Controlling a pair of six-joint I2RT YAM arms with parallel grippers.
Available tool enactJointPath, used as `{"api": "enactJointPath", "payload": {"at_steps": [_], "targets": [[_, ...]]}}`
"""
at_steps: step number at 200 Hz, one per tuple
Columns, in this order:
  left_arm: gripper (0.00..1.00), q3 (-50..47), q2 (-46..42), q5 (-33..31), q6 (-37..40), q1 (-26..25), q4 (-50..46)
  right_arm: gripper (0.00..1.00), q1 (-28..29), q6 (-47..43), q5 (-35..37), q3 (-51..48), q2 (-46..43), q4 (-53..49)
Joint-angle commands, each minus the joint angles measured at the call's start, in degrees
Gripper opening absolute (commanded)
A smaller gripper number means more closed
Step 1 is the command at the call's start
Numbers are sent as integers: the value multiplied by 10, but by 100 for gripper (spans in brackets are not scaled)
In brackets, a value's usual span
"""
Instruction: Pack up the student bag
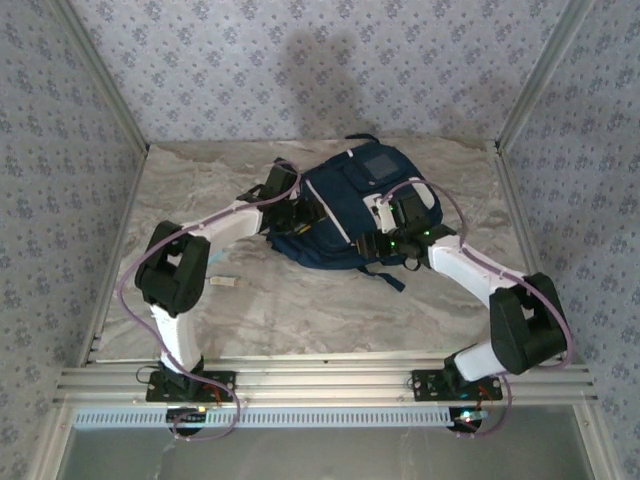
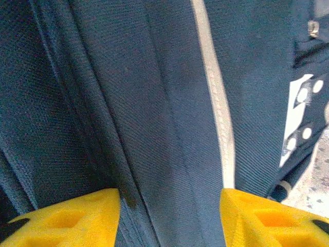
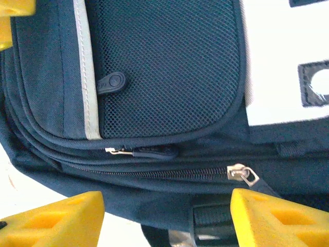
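Student bag: we see the navy student bag [image 1: 345, 215] lying flat toward the far middle of the marble-patterned table [image 1: 300, 310], grey front panel facing up.
Zips: from the right wrist, two closed zip lines run under the mesh pocket [image 3: 169, 56]. A dark pull [image 3: 154, 151] sits on the upper line and a silver pull [image 3: 245, 175] on the lower.
Step in hand: we judge the bag still has to be opened, and both arms are positioned on it for that.
Right gripper: the right gripper [image 3: 167, 200] hangs just over the bag's edge with its jaws well apart and nothing between them. The silver pull lies just inside its right finger.
Left gripper: the left gripper [image 2: 167, 198] is pressed close to the bag's left side, jaws partway apart. Navy cloth and the white trim stripe [image 2: 218, 103] run flat through the gap, and we see no fold pinched.
Next move: we think the right jaws must shift to centre on the silver pull, narrow onto that small tab, then draw it along the zip. The left gripper should steady the cloth against the tug.
Risk: we expect the small pull to slip out easily.
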Motion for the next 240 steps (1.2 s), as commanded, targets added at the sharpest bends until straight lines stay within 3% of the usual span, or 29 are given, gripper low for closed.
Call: {"api": "enactJointPath", "payload": {"at_steps": [1, 21, 58, 98, 177, 240], "targets": [[43, 22, 29, -5, 20, -4, -15, 66, 1, -36, -19, 4, 17, 37], [0, 26, 43, 15, 6, -4, 13, 65, 0, -40, -24, 5, 18, 36], [0, 28, 18, 50, -31, -2, 49, 64, -11, -64, -62, -7, -7, 44], [0, 35, -20, 95, -81, 3, 75, 63, -66, -53, -185, 4, -9, 53], [0, 13, -61, 106, -157, 14, 154, 70, -78, -38, -206, -43, -11, 129], [0, -13, -63, 102, -175, 14, 177, 77, -100, -15, -201, -55, 50, 213]]}}
